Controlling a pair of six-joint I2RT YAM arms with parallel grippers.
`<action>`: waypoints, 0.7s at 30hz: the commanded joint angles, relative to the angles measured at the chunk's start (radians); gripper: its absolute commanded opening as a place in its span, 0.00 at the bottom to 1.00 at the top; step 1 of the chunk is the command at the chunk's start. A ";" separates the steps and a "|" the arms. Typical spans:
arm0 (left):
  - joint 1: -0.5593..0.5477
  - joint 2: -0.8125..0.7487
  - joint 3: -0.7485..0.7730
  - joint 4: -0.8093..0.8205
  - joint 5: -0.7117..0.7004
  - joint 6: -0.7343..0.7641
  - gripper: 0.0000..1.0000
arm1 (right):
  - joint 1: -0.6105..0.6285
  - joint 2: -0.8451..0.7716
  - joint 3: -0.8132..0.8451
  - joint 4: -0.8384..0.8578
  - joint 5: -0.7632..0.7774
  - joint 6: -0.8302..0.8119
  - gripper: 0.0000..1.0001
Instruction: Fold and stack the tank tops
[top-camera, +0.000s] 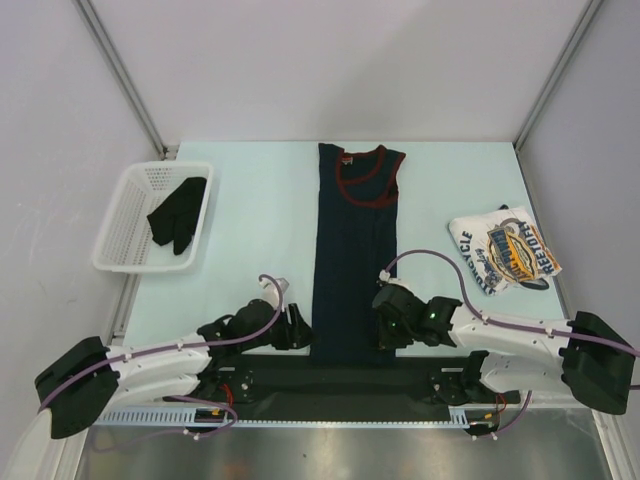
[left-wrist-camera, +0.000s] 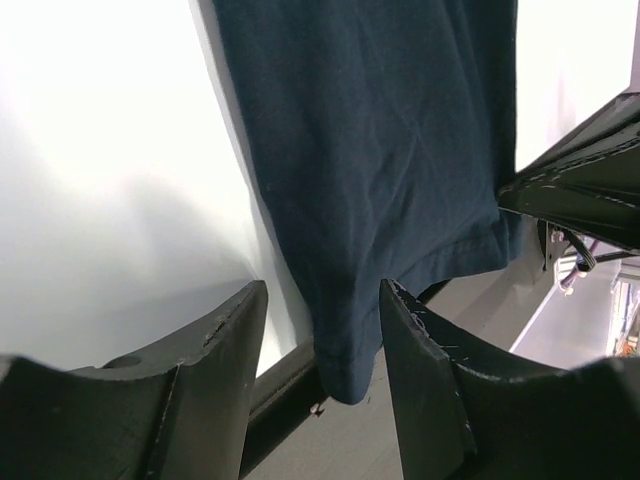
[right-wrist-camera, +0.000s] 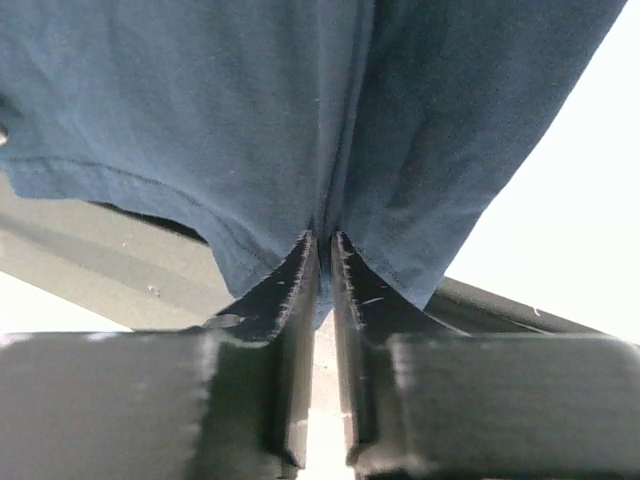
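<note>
While the overhead camera gives me the layout, only the wrist cameras tell me about the grips. From above I see the navy tank top (top-camera: 352, 250) lying as a long narrow strip down the middle of the desk (top-camera: 250, 220). Its red-trimmed neckline is at the far end and its hem is at the near edge, over a dark strip (top-camera: 340, 378). The white tank top (top-camera: 503, 250) sits folded well to the right of it, print facing up. At the far left a white basket (top-camera: 112, 262) holds a dark cloth (top-camera: 178, 215). Both arms reach in low to the hem, the left end effector (top-camera: 297, 330) at its left corner and the right end effector (top-camera: 383, 328) at its right corner. From up there I cannot tell how either pair of jaws stands.

The left wrist view settles one of them. Its two fingers stand well apart, and the corner of the navy hem droops between them past the desk edge with neither pad pressing on it. I cannot tell whether the cloth brushes the right-hand finger.

The right wrist view settles the other. Its fingers are drawn almost together, leaving a thin slit, and a fold of the navy hem is pinched between the tips. Creases fan out across the cloth from the pinch.
</note>
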 joint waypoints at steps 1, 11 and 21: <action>0.005 0.050 -0.012 -0.071 0.009 0.039 0.56 | 0.003 0.029 -0.003 0.015 0.025 0.007 0.21; 0.005 0.103 -0.033 -0.020 0.036 0.030 0.51 | -0.001 -0.045 0.000 -0.083 0.071 0.018 0.57; -0.030 0.087 -0.056 -0.023 0.032 -0.006 0.49 | -0.006 -0.151 -0.068 -0.135 0.048 0.056 0.60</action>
